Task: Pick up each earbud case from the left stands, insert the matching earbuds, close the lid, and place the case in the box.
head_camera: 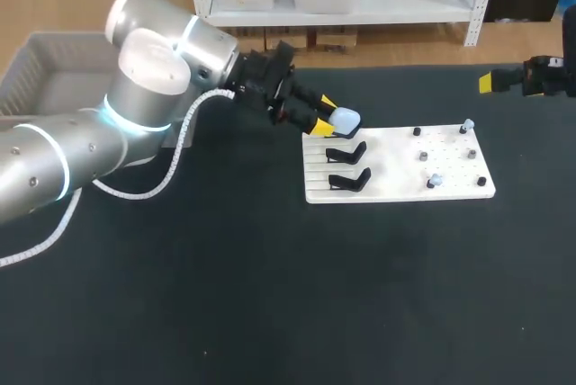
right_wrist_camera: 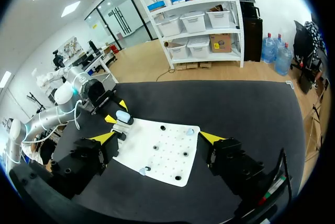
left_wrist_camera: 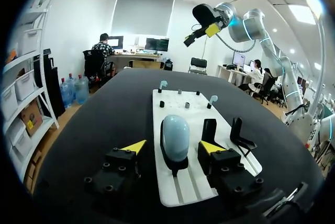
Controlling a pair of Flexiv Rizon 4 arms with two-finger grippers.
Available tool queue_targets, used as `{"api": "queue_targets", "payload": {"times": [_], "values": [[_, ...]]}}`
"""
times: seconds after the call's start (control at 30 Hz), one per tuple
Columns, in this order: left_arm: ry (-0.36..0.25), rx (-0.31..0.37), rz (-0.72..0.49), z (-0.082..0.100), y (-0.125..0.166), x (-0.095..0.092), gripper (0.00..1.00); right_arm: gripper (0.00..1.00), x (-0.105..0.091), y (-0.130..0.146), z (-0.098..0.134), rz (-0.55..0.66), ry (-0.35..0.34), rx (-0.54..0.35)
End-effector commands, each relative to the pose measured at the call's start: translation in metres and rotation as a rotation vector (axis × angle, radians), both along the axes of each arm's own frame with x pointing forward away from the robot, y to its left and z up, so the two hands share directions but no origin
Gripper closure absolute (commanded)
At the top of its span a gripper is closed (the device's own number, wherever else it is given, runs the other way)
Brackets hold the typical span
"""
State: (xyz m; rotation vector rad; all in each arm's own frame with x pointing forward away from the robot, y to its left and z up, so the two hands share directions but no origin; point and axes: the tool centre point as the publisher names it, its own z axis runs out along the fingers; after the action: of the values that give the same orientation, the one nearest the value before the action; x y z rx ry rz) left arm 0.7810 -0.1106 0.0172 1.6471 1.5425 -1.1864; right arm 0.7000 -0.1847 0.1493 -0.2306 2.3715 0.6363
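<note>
**Layout around the board**

Board [head_camera: 396,165] lies on table [head_camera: 270,295], right of centre. Board's left part has 3 stands in a row: case [head_camera: 346,119] on rear one, mid stand [head_camera: 346,152] and front stand [head_camera: 349,180] before it. Right part: rear earbud [head_camera: 467,124] at far edge, front earbud [head_camera: 434,181] nr near edge. L gripper [head_camera: 326,115] at rear-left corner, case betw. its fingers. R gripper [right_wrist_camera: 158,137] behind rear-right corner, apart. Box [head_camera: 54,70] far left of board.

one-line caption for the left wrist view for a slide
Left gripper, open, straddles the pale blue earbud case on its black stand on the white board.
</note>
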Motion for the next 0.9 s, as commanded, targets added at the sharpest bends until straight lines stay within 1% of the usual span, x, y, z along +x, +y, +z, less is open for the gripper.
{"api": "queue_targets", "payload": {"times": [0.03,0.2,0.43,0.67,0.9], "values": [[-0.004,0.005,0.011,0.0004,-0.002,-0.004,0.41,0.0,-0.0002,-0.0002,0.0003,0.0,0.0,-0.001],[-0.007,0.008,0.018,0.0016,-0.0053,-0.0073,0.44,0.0,-0.0002,-0.0002,0.0003,0.0,0.0,-0.001],[-0.007,0.011,0.028,0.0,-0.0062,-0.0092,0.4,0.0,-0.0002,-0.0002,0.0003,0.0,0.0,-0.001],[-0.012,0.019,0.037,-0.0015,-0.0065,-0.0095,0.41,0.0,-0.0002,-0.0002,0.0003,0.0,0.0,-0.001],[-0.024,0.023,0.049,-0.0019,-0.0045,-0.0051,0.45,0.0,-0.0002,-0.0002,0.0003,0.0,0.0,-0.001]]}}
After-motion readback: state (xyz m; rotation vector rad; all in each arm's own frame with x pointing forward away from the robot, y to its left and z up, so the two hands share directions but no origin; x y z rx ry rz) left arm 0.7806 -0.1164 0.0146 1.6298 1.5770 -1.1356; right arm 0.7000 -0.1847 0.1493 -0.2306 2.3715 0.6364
